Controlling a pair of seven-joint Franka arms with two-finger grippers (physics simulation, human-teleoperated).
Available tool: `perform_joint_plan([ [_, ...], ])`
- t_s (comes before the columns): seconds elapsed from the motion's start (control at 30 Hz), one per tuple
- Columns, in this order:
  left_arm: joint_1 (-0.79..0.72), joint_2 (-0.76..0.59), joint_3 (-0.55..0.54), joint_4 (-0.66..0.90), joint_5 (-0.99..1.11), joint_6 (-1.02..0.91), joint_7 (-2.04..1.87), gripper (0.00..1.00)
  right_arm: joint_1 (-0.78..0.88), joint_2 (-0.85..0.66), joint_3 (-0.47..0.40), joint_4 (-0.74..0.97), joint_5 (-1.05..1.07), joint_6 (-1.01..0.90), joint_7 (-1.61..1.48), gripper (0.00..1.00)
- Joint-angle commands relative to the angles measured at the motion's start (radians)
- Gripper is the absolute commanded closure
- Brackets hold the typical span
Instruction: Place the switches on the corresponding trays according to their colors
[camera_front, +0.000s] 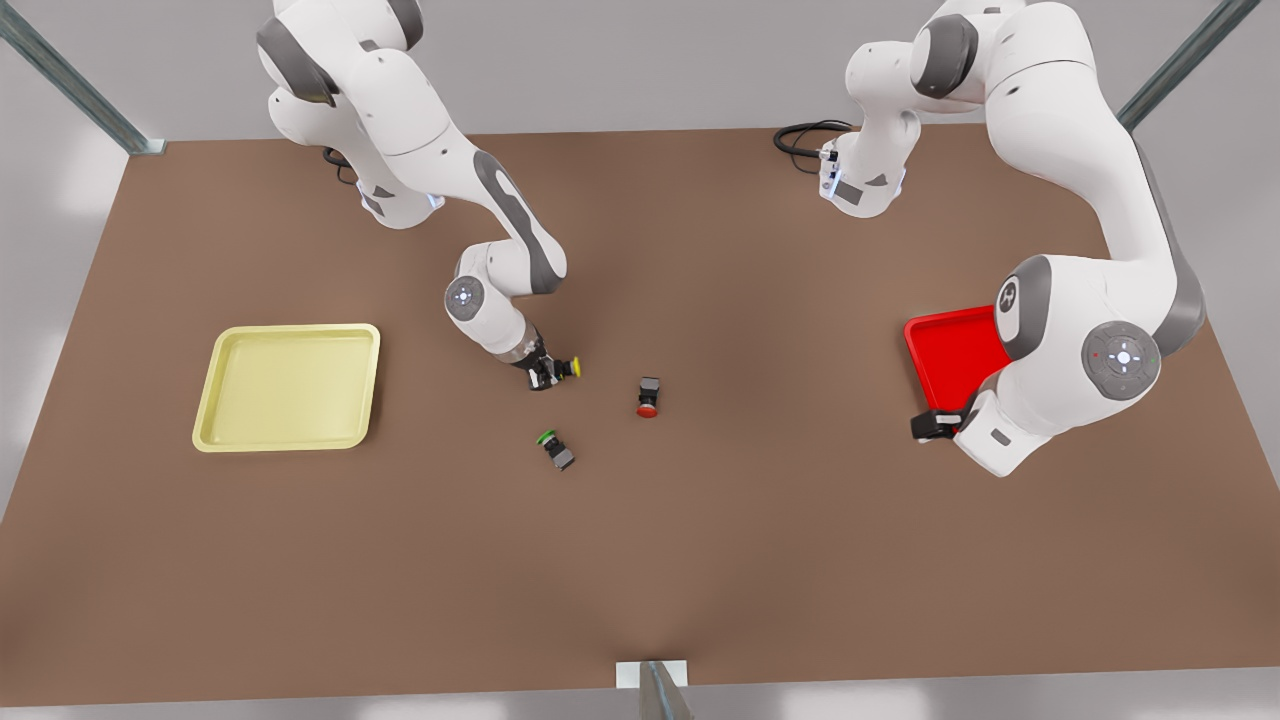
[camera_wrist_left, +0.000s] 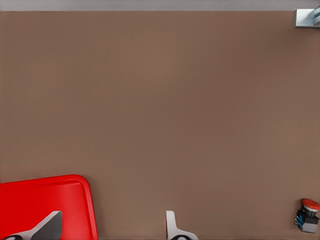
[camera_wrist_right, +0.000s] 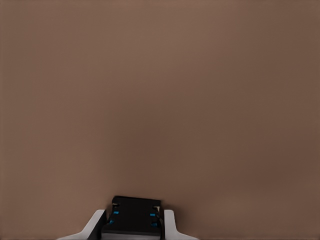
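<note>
My right gripper (camera_front: 543, 374) is on the arm at the front view's left, and it is shut on the yellow-capped switch (camera_front: 569, 367) near the table's middle. The right wrist view shows that switch's black body (camera_wrist_right: 132, 215) between the fingers (camera_wrist_right: 95, 225). A red-capped switch (camera_front: 648, 397) and a green-capped switch (camera_front: 555, 448) lie loose on the table close by. The pale yellow tray (camera_front: 288, 387) sits empty at the front view's left. My left gripper (camera_wrist_left: 110, 232) hangs open over the corner of the red tray (camera_wrist_left: 45, 200) at the front view's right, with the red-capped switch (camera_wrist_left: 307, 215) far off.
The brown table (camera_front: 760, 560) has wide bare room toward its near edge. A metal post bracket (camera_front: 652, 675) stands at the middle of that edge. Black cables (camera_front: 805, 135) lie by the far arm base. The left arm's elbow covers part of the red tray (camera_front: 950, 350).
</note>
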Motion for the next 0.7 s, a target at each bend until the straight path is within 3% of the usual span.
perform_joint_plan([
  [0.0,0.0,0.0,0.0,0.0,0.0,0.0,0.0,0.0,0.0,-0.001,0.0,0.0,0.0,0.0,0.0,0.45],
  [0.67,0.002,0.0,0.002,0.0,0.0,0.0,0.0,0.0,-0.028,-0.042,0.003,-0.003,-0.002,-0.034,-0.021,0.47],
])
